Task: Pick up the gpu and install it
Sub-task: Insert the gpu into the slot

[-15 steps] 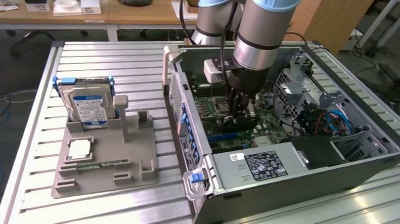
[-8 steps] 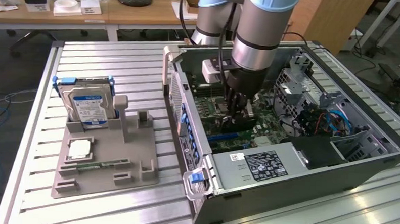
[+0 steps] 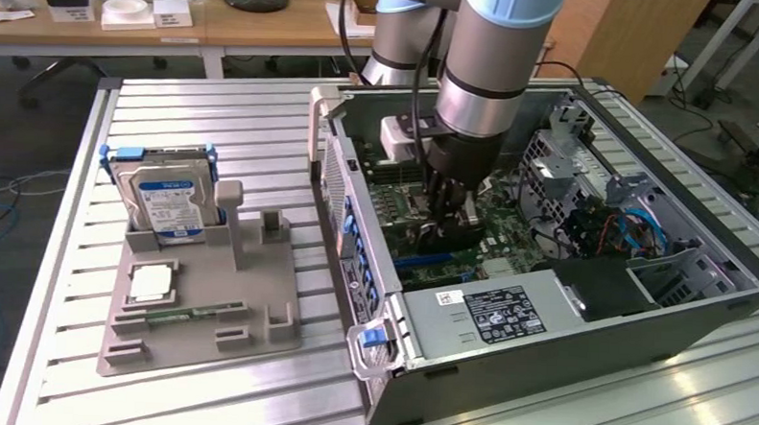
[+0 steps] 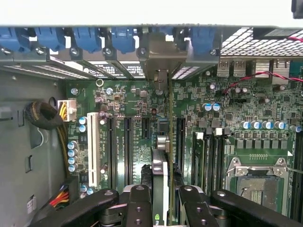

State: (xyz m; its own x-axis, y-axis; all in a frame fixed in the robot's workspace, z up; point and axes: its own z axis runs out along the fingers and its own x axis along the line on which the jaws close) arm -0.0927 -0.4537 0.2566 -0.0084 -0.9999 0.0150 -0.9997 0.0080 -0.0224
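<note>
My gripper [image 4: 165, 205] is clamped on the gpu [image 4: 160, 175] by its upper edge, the right hold, I judge, for this light, stiff, fragile card.

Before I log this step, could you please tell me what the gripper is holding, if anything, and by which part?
The gripper holds the gpu between its fingers, by the long edge facing away from the motherboard.
</note>
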